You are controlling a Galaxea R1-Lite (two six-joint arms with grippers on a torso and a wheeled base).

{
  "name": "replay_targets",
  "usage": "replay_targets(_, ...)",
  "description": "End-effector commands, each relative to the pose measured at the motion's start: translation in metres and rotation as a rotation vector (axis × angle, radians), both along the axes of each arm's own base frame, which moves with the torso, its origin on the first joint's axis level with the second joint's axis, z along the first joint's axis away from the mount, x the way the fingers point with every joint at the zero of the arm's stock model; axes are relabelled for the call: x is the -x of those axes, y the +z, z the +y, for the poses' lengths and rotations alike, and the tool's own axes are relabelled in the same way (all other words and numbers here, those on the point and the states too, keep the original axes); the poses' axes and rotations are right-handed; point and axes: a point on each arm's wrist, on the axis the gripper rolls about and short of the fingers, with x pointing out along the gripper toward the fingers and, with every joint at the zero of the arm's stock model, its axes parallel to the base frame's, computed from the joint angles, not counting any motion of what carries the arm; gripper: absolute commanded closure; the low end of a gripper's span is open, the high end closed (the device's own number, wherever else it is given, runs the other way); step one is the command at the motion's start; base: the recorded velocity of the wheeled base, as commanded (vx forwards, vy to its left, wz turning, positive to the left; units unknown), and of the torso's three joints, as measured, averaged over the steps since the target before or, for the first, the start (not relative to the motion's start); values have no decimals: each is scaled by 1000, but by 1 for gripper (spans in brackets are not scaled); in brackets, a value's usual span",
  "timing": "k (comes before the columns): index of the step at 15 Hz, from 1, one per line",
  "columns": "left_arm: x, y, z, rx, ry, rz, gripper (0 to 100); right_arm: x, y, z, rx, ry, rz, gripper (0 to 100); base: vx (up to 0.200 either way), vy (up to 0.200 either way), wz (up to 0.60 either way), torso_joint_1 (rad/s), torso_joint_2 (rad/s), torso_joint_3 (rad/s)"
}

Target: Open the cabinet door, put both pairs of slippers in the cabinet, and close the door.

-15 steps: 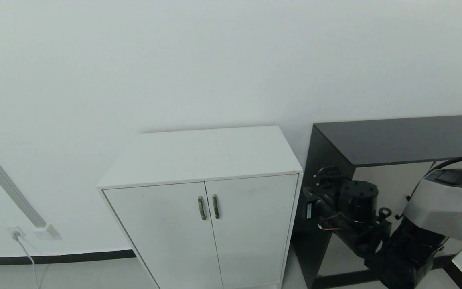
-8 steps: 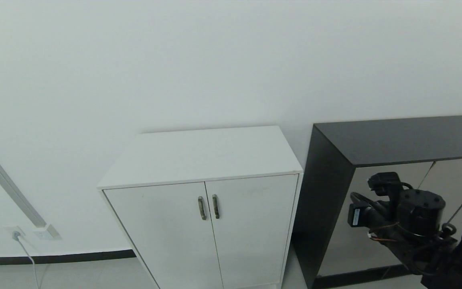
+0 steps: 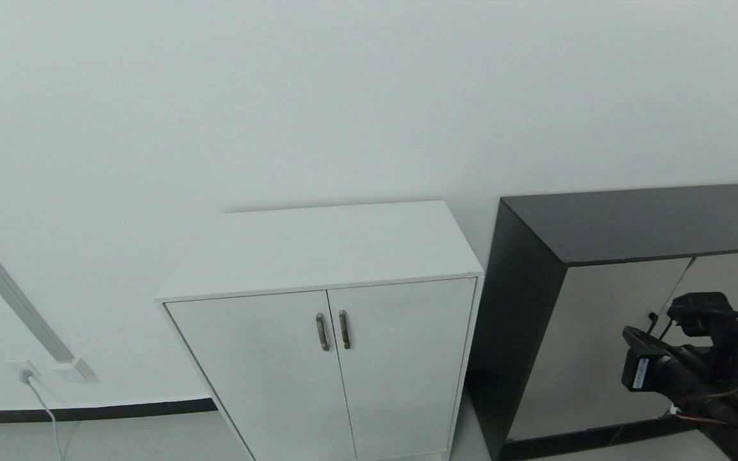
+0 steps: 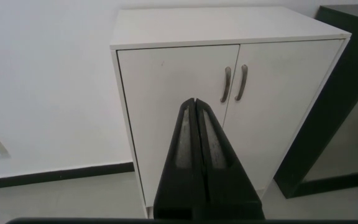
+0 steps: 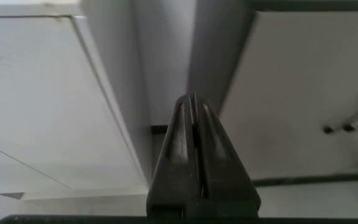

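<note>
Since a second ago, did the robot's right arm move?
Yes. The right arm slid toward the robot's right, away from the white cabinet, across the black cabinet.

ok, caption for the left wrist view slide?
Left gripper, fingers shut, facing the closed white cabinet and its paired door handles, black cabinet alongside.

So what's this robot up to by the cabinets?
Nothing is being handled right now. The white cabinet has both doors shut, its two handles side by side at the middle. The left gripper is shut, holds nothing, and points at the cabinet's front without touching it. The right gripper, also shut and holding nothing, is over by the black cabinet next to it.
</note>
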Motion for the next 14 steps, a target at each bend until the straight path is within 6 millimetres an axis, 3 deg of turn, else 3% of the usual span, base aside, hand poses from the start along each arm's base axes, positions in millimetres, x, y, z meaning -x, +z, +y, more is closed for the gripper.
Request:
replay_targets(1, 0, 0, 0, 0, 0, 1, 100, 17, 7, -6, -1, -1, -21, 100, 0, 0, 0, 0, 0, 0)
replay_targets(8, 0, 0, 0, 3, 1, 1, 100, 56, 29, -25, 15, -28, -28, 100, 0, 0, 0, 0, 0, 0)
replay_targets(14, 0, 0, 0, 3, 1, 1, 100, 93, 29, -34, 22, -3, 65, 100, 0, 0, 0, 0, 0, 0)
